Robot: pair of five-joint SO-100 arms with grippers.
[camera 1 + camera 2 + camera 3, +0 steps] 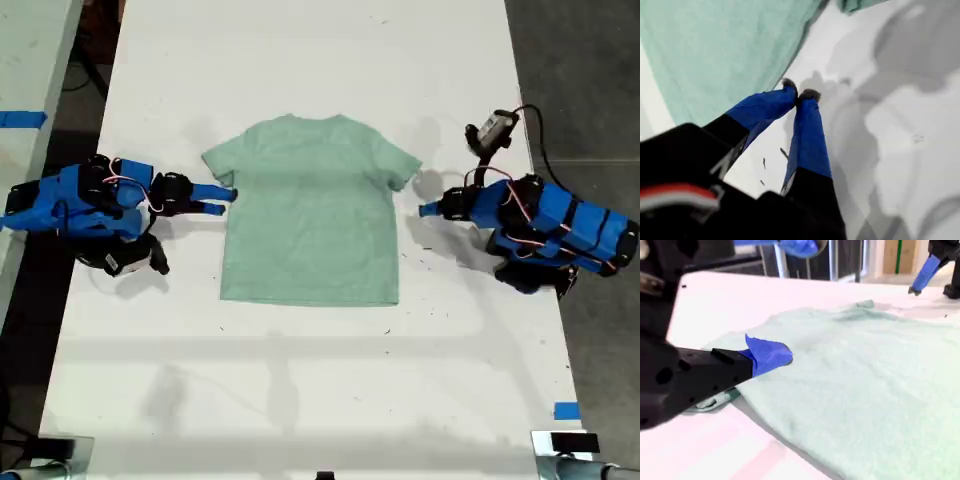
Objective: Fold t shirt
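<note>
- The t shirt [310, 215] lies flat and open on the white table [300, 400]. Both sleeves are spread, and nothing is folded yet as far as I can judge.
- Its long axis runs from collar to hem, crosswise to the line between my two grippers. Each arm therefore faces one side edge of the t shirt, not the collar or the hem.
- My first gripper [428, 210] sits just off the t shirt's side edge, below the sleeve on that side, with a strip of bare table between. In the first wrist view its tips [802, 93] are pressed together on nothing, the t shirt's [715, 50] edge running close beside them.
- My second gripper [228, 200] is at the opposite side edge, right at that sleeve. In the second wrist view its blue fingertip [771, 355] hangs over the sleeve cloth, with the body of the t shirt [865, 380] stretching away beyond it.
- In the exterior view its two prongs look parted. The wrist view shows only one of them, so I read it as spread and cannot see cloth pinched.
- My second gripper is the nearer one, already over the fabric. My first gripper would have to spread its tips and close the small gap to the edge.
- I judge the next move to be a grasp on a side edge or sleeve, then a carry across the long axis toward the t shirt's middle.
- The cloth looks thin and limp, so a shallow pinch may slip or drag the whole t shirt sideways.
</note>
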